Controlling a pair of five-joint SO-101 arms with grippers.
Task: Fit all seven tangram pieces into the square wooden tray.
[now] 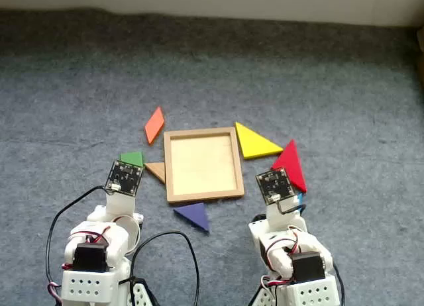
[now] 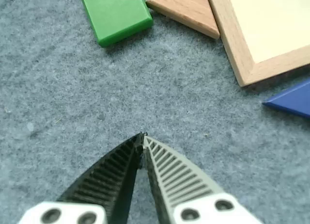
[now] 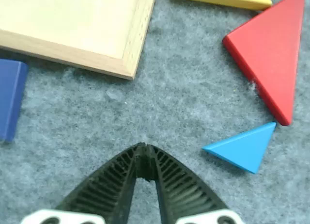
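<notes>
The square wooden tray [image 1: 201, 189] lies in the middle of the grey cloth with nothing in it. Around it lie an orange parallelogram [image 1: 154, 124], a yellow triangle [image 1: 255, 143], a red triangle [image 1: 290, 164], a green square [image 1: 132, 158], a wooden triangle [image 1: 157, 170] and a dark blue triangle [image 1: 193, 215]. A small light blue triangle [image 3: 242, 146] lies beside the red triangle [image 3: 271, 64]. My left gripper [image 2: 143, 136] is shut over bare cloth, short of the green square [image 2: 116, 14]. My right gripper [image 3: 141, 146] is shut too, near the tray corner [image 3: 131, 69].
Both arm bases stand at the near edge, the left one [image 1: 93, 259] and the right one [image 1: 298, 266], with black cables [image 1: 165, 236] looping between them. Open grey cloth stretches beyond the tray to a pale strip at the far edge.
</notes>
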